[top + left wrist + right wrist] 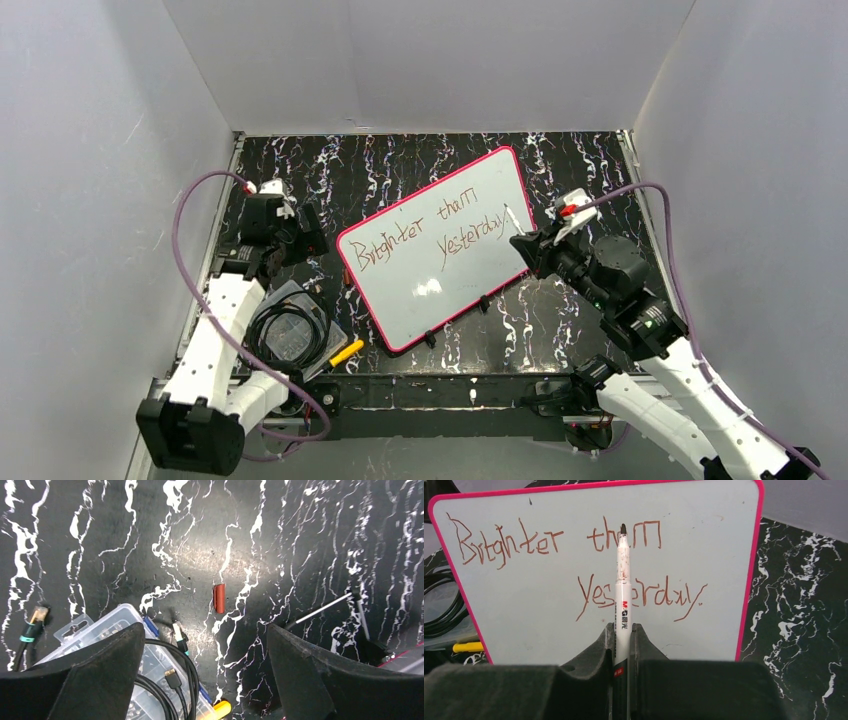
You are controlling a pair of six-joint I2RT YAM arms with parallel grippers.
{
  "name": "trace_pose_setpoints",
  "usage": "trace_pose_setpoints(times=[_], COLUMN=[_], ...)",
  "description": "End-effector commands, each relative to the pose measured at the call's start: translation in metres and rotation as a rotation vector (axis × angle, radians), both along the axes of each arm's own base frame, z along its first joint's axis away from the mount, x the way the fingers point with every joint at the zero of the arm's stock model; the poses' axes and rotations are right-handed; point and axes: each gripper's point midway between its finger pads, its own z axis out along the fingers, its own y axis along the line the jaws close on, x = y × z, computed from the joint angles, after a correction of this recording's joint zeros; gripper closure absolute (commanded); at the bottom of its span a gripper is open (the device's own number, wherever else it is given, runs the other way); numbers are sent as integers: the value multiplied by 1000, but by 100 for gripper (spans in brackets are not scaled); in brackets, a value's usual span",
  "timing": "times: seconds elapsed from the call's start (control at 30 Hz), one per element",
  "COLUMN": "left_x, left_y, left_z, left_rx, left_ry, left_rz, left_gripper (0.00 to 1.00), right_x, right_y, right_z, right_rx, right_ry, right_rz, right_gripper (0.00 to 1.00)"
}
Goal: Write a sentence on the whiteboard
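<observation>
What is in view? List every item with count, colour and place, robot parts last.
whiteboard: one, white with pink frame, mid-table.
sentence: one, reddish-brown, on the whiteboard.
marker: one, white, in the right gripper.
cap: one, red, table left of whiteboard.
case: one, clear, near-left table.
cables: coil, black, on the case.
pen-like item: one, yellow, beside case.
table: one, black veined white, underneath.
left gripper: one, black, open near cap.
right gripper: one, black, shut on marker.
</observation>
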Motion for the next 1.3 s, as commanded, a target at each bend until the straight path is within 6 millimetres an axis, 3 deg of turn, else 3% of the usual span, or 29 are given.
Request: trace_pose_setpoints(times=[0.0,0.23,0.43,0.7,1.0,1.27], left_x=[11,11,12,10,12,8], left_y=[-10,-22,-34,-41,-54,-47], left_z=[-22,-69,-104,-133,-154,-163], left_rx=[-58,-98,-146,-139,-115,-15], left_ry=[70,206,323,414,501,538], left_rz=[-1,-30,-43,-46,-85,-94], left_gripper=[16,36,51,54,60,64], right_x=[3,4,6,8,11,12], right_y=[-16,-27,-24,-24,-23,-23], right_z=[43,46,43,41,37,35], right_rx=[49,75,70,68,60,56], right_ry=[-157,-159,-140,-133,-122,-118], right_rz=[-67,-129,-125,-132,-135,-141], right_gripper=[99,99,99,99,99,99])
